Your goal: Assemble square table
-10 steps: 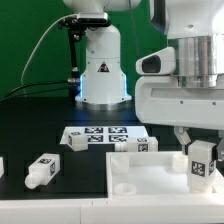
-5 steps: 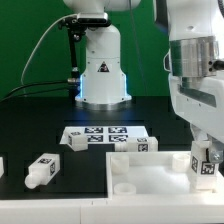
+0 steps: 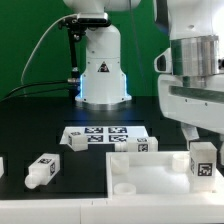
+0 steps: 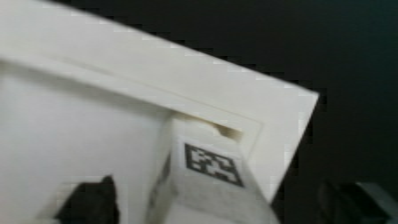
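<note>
My gripper (image 4: pixel 217 198) is spread wide, one dark finger on each side of the short chunky white plastic leg (image 4: pixel 214 165) with its black-and-white tag, gaps showing both ways. That leg stands upright at a corner of the large white square plastic slab (image 3: pixel 155 172), on the exterior view's right. A second tagged white leg (image 3: pixel 41 170) lies on the black table (image 3: pixel 30 130), well apart

We see the gripper (image 4: pixel 217 198) jaws spread wider than a second ago. They were closed in on the leg (image 3: pixel 203 162) at lower right of the exterior frame; now the dark fingers (image 4: pixel 89 200) stand off it on either side. The wrist housing (image 3: pixel 195 95) was turned narrow half a second ago and shows broad again at right. The leg's tag shows fuller than half a second ago.
</note>
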### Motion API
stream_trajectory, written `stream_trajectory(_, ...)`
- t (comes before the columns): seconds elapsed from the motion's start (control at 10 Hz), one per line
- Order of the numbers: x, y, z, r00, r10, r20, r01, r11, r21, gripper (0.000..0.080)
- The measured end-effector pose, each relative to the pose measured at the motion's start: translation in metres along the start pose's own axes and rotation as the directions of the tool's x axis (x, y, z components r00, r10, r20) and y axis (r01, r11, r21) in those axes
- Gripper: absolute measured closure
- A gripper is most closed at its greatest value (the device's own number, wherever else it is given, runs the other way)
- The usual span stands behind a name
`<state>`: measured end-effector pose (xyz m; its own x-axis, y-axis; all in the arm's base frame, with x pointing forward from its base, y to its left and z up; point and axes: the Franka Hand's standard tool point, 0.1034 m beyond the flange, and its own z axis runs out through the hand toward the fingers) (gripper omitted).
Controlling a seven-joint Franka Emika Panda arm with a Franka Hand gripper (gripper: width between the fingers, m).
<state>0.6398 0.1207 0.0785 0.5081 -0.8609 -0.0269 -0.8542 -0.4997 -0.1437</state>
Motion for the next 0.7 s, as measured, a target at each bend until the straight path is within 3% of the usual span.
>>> stream_trajectory(0.1, -0.0015, -0.0002, 0.0005, 0.989, -0.149, 0.0, 0.149, 0.989, -0.001, 0.0182)
stream_trajectory(0.4, 0.0004, 0.0006, 0.0005, 0.956, -0.294, -0.001, 0.294, 0.956, -0.004, 0.0151)
stream_trajectory(0.5, 0.0015, 0.0006, 0.0, 0.902, -0.432, -0.007, 0.432, 0.902, -0.013, 0.0151)
stream_trajectory(0.6, 0.0034, -0.0015, -0.0015, 0.772, -0.634, -0.027, 0.633, 0.773, -0.042, 0.015)
stream_trajectory(0.7, 0.0039, -0.0029, -0.001, 0.713, -0.7, -0.038, 0.698, 0.714, -0.048, 0.015)
